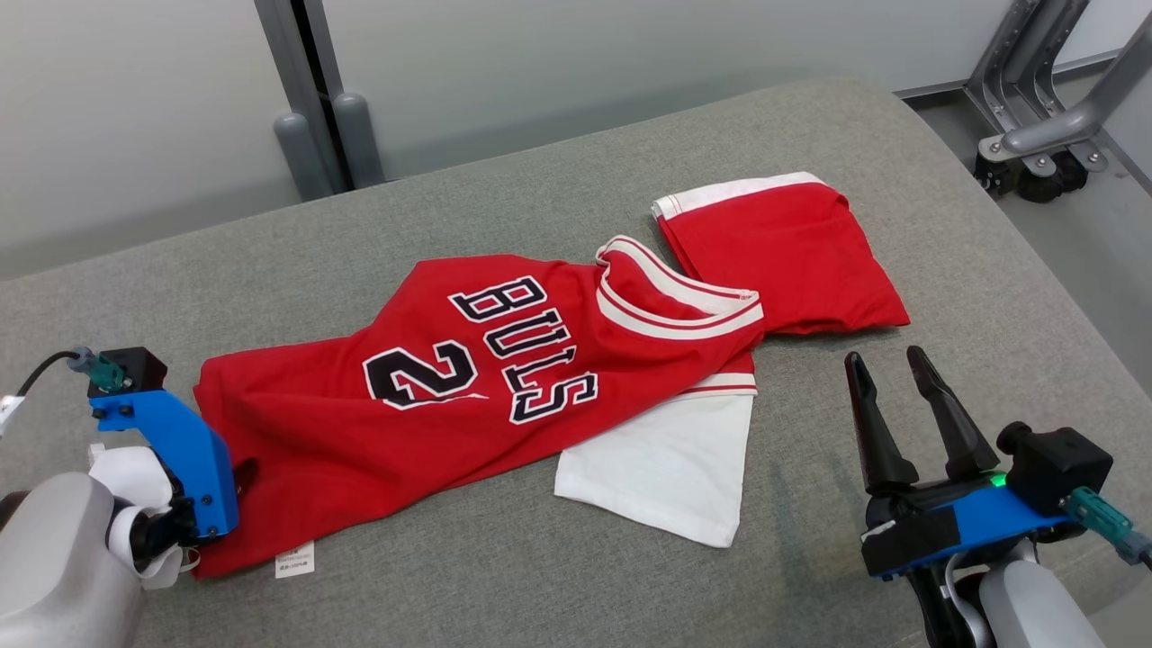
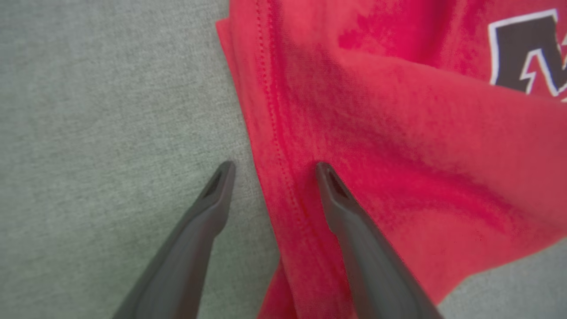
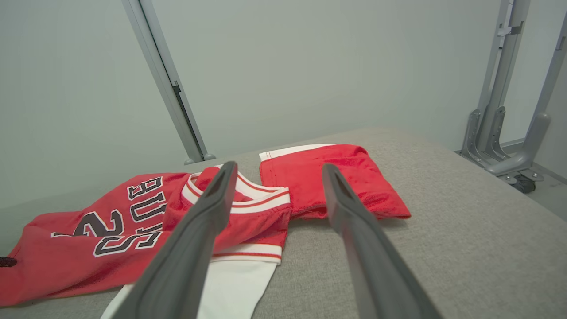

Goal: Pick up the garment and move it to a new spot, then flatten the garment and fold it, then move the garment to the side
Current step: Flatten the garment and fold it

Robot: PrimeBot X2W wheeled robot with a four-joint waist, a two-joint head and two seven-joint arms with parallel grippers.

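The garment (image 1: 504, 378) is a red jersey with black-and-white lettering, lying rumpled across the grey padded table (image 1: 972, 297). A separate red cloth lies folded by its collar, and a white panel (image 1: 666, 468) pokes out at the front. My left gripper (image 2: 275, 167) points down at the jersey's left hem (image 2: 270, 133); it is open, with one finger on the bare table and the other on the red cloth. My right gripper (image 1: 885, 356) hovers open to the right of the garment (image 3: 133, 226), nothing between its fingers (image 3: 208, 212).
A white label (image 1: 294, 560) sticks out from the jersey's front left corner. Grey metal posts (image 1: 315, 135) stand behind the table, and a wheeled metal stand (image 1: 1035, 153) sits on the floor at the far right. The table's right edge curves down near that stand.
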